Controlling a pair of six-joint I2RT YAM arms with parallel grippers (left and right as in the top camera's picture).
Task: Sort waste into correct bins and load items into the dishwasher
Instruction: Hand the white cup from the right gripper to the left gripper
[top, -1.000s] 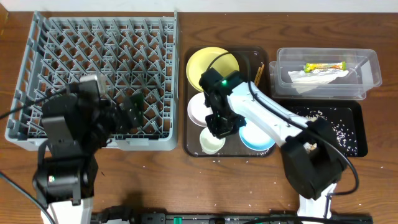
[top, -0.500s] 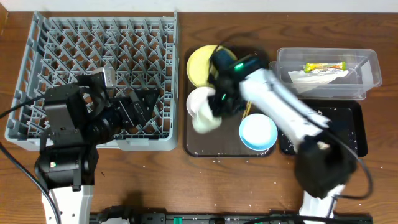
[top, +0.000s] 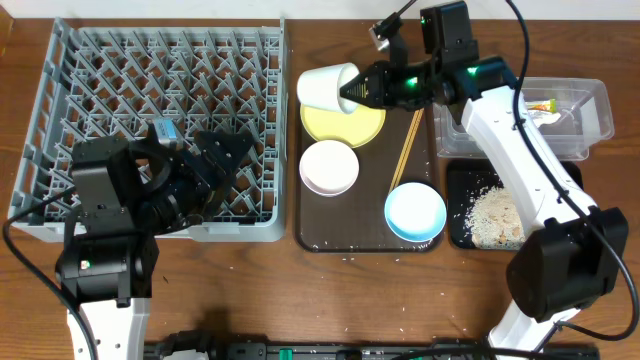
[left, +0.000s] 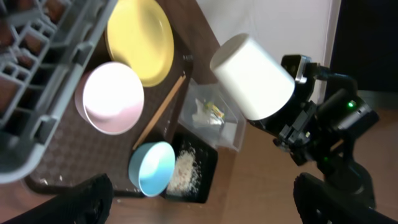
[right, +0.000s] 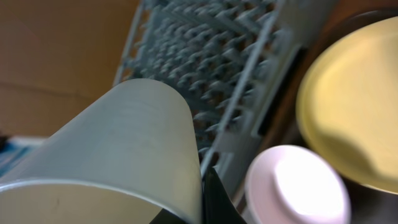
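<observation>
My right gripper (top: 358, 90) is shut on the rim of the small white cup (top: 326, 87), holding it tipped on its side in the air above the yellow plate (top: 347, 123). In the right wrist view the cup (right: 118, 143) fills the left, with one dark finger (right: 217, 199) against its wall. A white bowl (top: 330, 167), a light blue bowl (top: 415, 213) and chopsticks (top: 405, 152) lie on the brown tray (top: 365, 242). My left gripper (top: 216, 158) hangs open over the front right of the grey dish rack (top: 120, 70); its camera looks at the cup (left: 252, 74).
The clear tub (top: 590, 125) at the back right holds the wrapper (top: 537, 104) and a white napkin (top: 545, 118). In front of it, the black tray (top: 460, 180) holds a heap of rice scraps (top: 495, 212). Bare wooden table runs along the front edge.
My right gripper has lifted the cup off the front of the brown tray and carried it up and back over the yellow plate. The left gripper shifted slightly right.
</observation>
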